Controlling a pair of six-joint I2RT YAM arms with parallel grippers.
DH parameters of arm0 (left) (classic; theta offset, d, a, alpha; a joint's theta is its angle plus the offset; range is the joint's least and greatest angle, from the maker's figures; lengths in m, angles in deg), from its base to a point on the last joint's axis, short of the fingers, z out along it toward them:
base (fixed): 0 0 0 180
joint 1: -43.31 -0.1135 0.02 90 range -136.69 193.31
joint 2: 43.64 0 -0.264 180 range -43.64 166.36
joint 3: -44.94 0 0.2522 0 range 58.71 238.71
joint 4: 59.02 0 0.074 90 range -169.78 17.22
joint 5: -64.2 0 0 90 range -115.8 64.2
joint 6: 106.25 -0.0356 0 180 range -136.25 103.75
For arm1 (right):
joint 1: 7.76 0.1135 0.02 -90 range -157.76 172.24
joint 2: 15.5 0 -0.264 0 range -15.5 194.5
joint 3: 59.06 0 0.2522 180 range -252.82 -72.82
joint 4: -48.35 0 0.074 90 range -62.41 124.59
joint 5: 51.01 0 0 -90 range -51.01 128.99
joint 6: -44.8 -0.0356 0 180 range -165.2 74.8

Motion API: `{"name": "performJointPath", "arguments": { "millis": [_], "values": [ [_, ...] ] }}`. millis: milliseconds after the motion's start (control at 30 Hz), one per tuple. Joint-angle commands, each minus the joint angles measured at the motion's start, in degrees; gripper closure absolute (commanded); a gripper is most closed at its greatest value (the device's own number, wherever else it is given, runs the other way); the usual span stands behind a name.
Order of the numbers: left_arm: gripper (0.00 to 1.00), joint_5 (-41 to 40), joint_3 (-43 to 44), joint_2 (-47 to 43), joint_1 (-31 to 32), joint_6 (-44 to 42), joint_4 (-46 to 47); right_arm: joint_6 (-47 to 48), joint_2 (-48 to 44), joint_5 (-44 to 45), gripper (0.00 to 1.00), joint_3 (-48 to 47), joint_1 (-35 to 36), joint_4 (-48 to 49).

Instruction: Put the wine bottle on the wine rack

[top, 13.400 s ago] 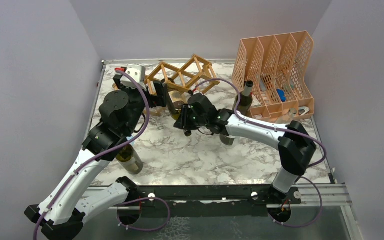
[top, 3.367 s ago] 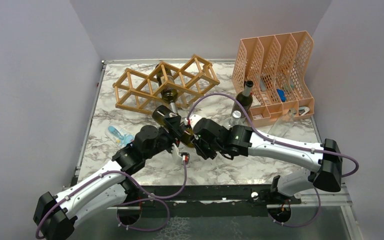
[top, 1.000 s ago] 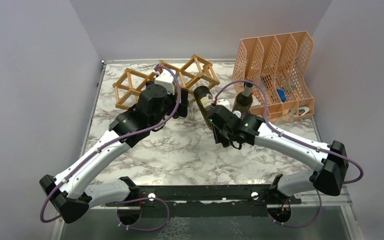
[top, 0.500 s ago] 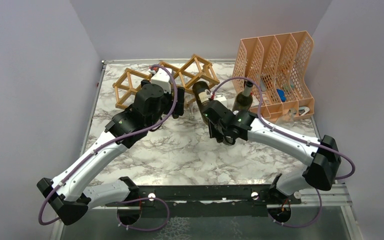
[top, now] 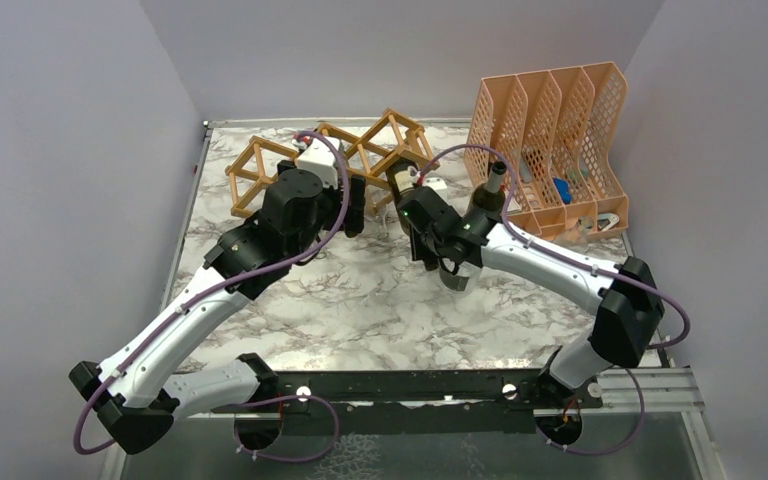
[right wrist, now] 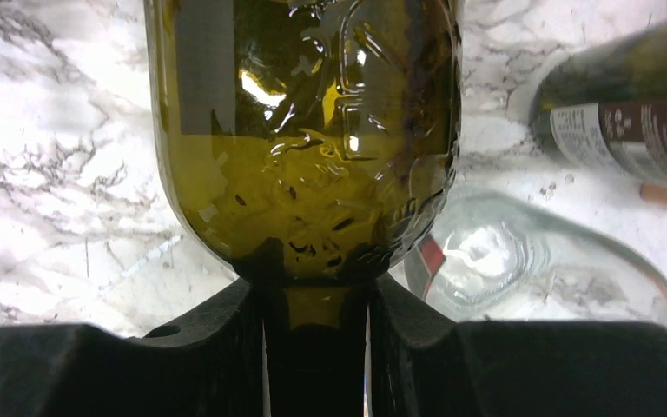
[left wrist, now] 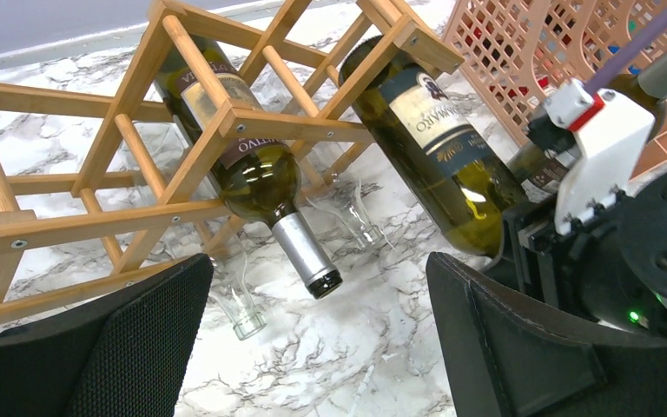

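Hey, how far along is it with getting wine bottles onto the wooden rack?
Done: one green glass wine bottle lies in a cell of the light-brown wooden lattice rack, neck poking out. In hand: the right gripper, jaws shut, holds a second green bottle by its neck, base at the rack's end cell. Left: slide it in and release.

Left hand [left wrist: 320, 347] spread wide, right hand [right wrist: 314, 323] clamped shut

Three wine bottles [left wrist: 256, 169] [left wrist: 443, 148] [top: 487, 197], one wine rack [left wrist: 295, 127]
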Motion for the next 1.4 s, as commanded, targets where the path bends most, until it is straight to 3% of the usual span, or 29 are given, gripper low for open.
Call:
{"name": "performJointPath", "arguments": {
  "millis": [0, 233, 867, 1367],
  "values": [
    [0.01, -0.86, 2.1, -1.74, -0.34, -0.3, -0.96, 3.64, 1.63, 2.76, 0.99, -4.82, -2.19, 10.75],
    [0.01, -0.57, 2.36, -1.82, -0.32, -0.13, -1.61, 12.65, 4.82, -2.57, 0.9, -5.3, -6.15, 20.21],
    [0.01, -0.45, 4.02, -1.62, -0.29, 0.93, -2.89, 19.42, 15.88, -4.74, 0.81, -17.63, -9.07, 17.08],
    [0.01, 0.07, 4.47, -1.31, -0.29, 1.02, -3.42, 21.19, 21.83, -2.36, 0.5, -23.44, -9.61, 12.61]
  ]
}}
